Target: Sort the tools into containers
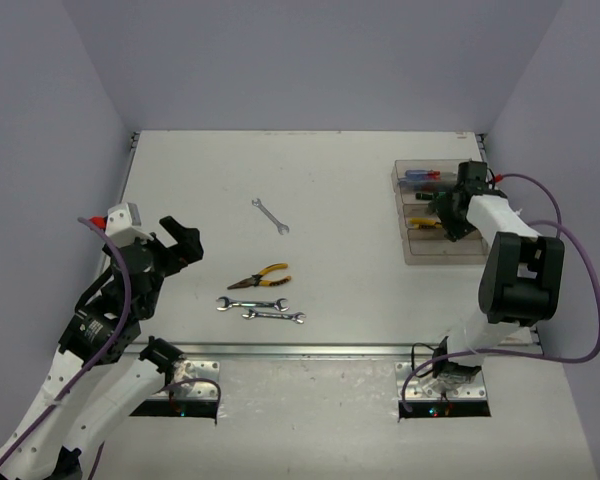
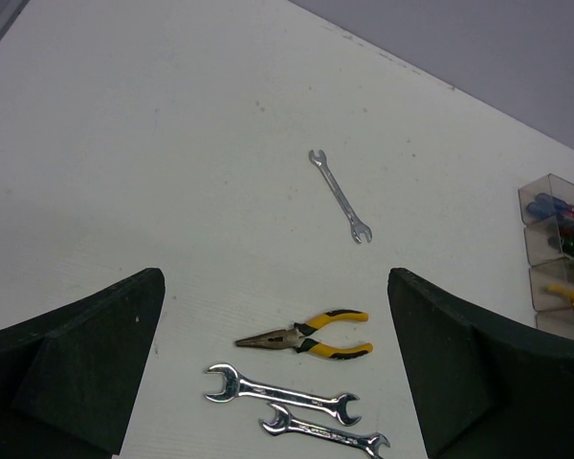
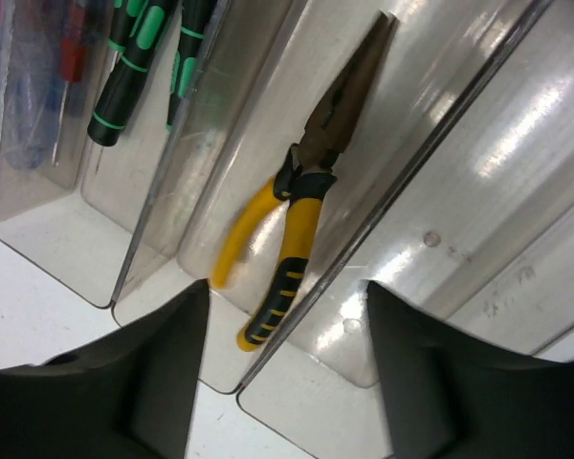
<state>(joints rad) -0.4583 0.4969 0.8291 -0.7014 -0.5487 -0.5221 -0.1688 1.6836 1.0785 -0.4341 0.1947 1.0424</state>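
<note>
Four joined clear bins [image 1: 430, 250] stand at the right. My right gripper [image 1: 450, 218] hovers over them, open and empty. In the right wrist view its jaws [image 3: 287, 373] stand apart above yellow-handled pliers [image 3: 306, 201] lying in the third bin. Green-black screwdrivers [image 3: 134, 67] lie in the second bin and blue-red screwdrivers [image 3: 38, 86] in the first. My left gripper [image 1: 185, 245] is open and empty, raised at the left. Below it on the table lie orange-yellow pliers [image 2: 306, 337], two wrenches [image 2: 282, 394] side by side, and a third wrench [image 2: 340, 194] farther off.
The fourth bin [image 3: 478, 191] holds nothing that shows. The dividing wall [image 3: 408, 172] between the third and fourth bins runs under my right gripper. Grey walls close in the table on three sides.
</note>
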